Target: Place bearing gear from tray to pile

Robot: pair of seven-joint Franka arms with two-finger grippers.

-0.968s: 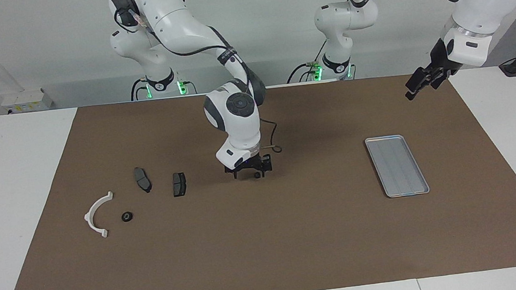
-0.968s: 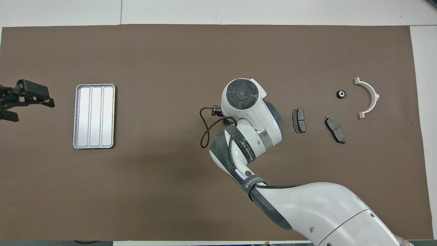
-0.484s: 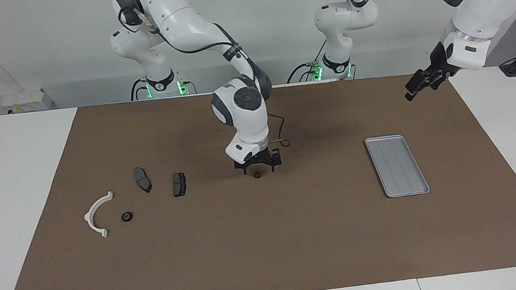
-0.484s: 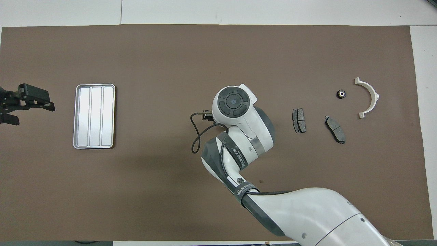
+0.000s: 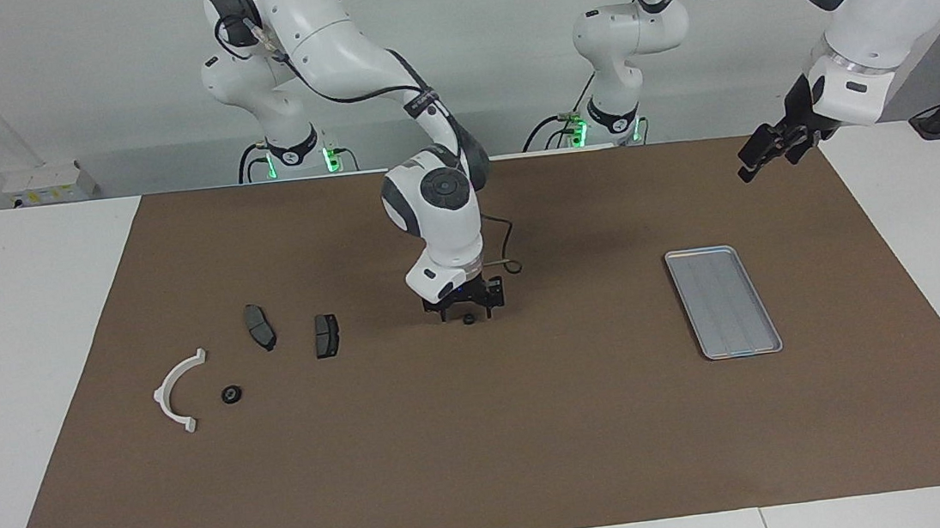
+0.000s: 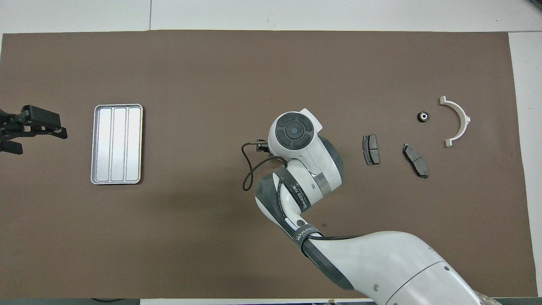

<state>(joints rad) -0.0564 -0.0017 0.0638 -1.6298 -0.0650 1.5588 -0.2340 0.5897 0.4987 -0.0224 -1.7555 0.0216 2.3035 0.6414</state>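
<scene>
A small black bearing gear lies on the brown mat at mid-table. My right gripper stands low over it, fingers open on either side; in the overhead view the right wrist hides it. The silver tray lies empty toward the left arm's end and also shows in the overhead view. The pile sits toward the right arm's end: a white half-ring bracket, two dark plates and a second black gear. My left gripper waits raised, open and empty, over the mat's short edge.
The brown mat covers most of the white table. In the overhead view the pile shows as the bracket, the plates and the gear. The left gripper hangs beside the tray.
My right gripper shifted slightly toward the left arm's end, then part of the way back, staying low over the gear. The gear has not moved. The left gripper has barely moved.
</scene>
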